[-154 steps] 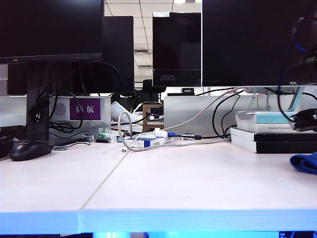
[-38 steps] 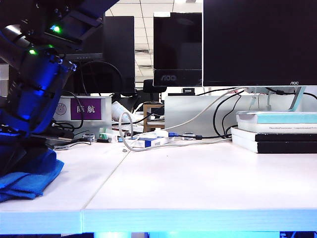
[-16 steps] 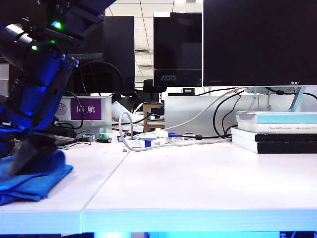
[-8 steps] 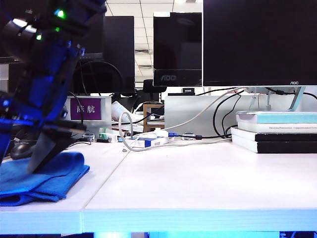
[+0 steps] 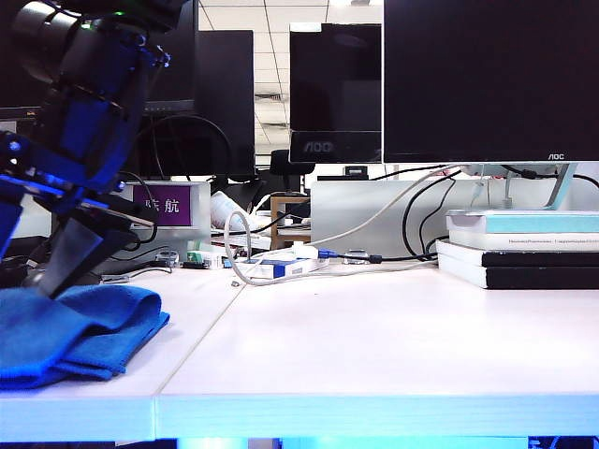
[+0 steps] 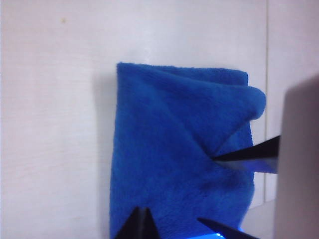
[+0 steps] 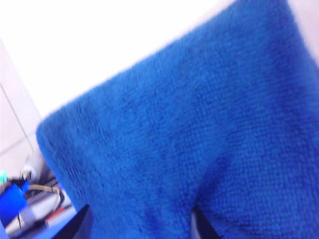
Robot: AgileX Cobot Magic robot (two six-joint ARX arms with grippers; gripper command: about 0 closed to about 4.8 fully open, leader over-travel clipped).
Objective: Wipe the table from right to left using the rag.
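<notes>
Bright blue folded microfibre rag (image 5: 80, 327) lies in thick rounded layers at about eight o'clock on the wide off-white wood-grain table (image 5: 374, 327). It sits on the left panel, near the front edge and left of the thin seam (image 5: 201, 341). The right gripper (image 5: 75, 253), reaching across to the left side, stands just over the cloth with its jaws spread. It holds nothing, though one dark fingertip touches a crease in the fabric. The left gripper (image 6: 177, 229) hangs above the same cloth, its two dark tips apart and empty. Judging from where the rag lies, the sweep looks finished or nearly so. The main risk is that the fingertip in the fold catches the pile if the arm lifts, dragging the rag towards the front edge or unfolding it. The two arms also crowd one spot, so a careless move could knock them together.
</notes>
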